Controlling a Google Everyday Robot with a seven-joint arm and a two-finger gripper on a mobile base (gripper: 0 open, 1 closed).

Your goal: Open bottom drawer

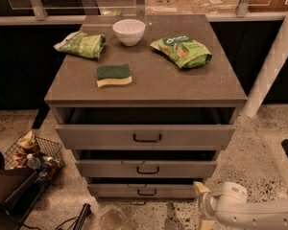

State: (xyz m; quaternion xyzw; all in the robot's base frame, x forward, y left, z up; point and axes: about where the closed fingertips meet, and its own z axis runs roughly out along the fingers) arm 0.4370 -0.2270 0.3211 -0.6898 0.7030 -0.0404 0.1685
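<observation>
The grey cabinet (144,87) has three drawers, all pulled out a little. The bottom drawer (143,191) is the lowest, with a shallow grey front and a small black bar handle (147,192). It stands slightly out, with a dark gap above it. My gripper (204,210) is at the lower right, on the end of the white arm, just to the right of the bottom drawer's right end and low near the floor. It touches nothing that I can see.
On the cabinet top lie a white bowl (129,31), two green snack bags (182,51) (82,44) and a green-yellow sponge (114,75). A wire basket of items (32,158) sits on the floor at left. A white post (272,66) stands at right.
</observation>
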